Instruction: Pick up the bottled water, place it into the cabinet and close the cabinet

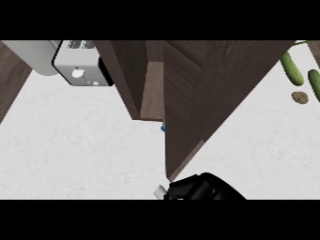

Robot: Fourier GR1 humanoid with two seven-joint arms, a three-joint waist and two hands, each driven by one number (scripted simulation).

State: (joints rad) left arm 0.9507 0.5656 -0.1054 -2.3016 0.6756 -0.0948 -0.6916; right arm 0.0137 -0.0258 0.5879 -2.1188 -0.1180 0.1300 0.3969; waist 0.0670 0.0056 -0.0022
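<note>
centrally, the dark wood cabinet (190, 84) fills the upper middle, its door (217, 108) swung out toward the view's lower edge. white counter (72, 150) lies open to the left and right of it. only a small blue bit of the bottled water (163, 128) shows, at the cabinet's lower edge beside the door. the right hand (200, 187) sits just below the door's tip; whether it is released or clenched cannot be told. two cucumbers (308, 79) and a brown potato (300, 97) lie at far right; a toaster (82, 68) stands upper left.
</note>
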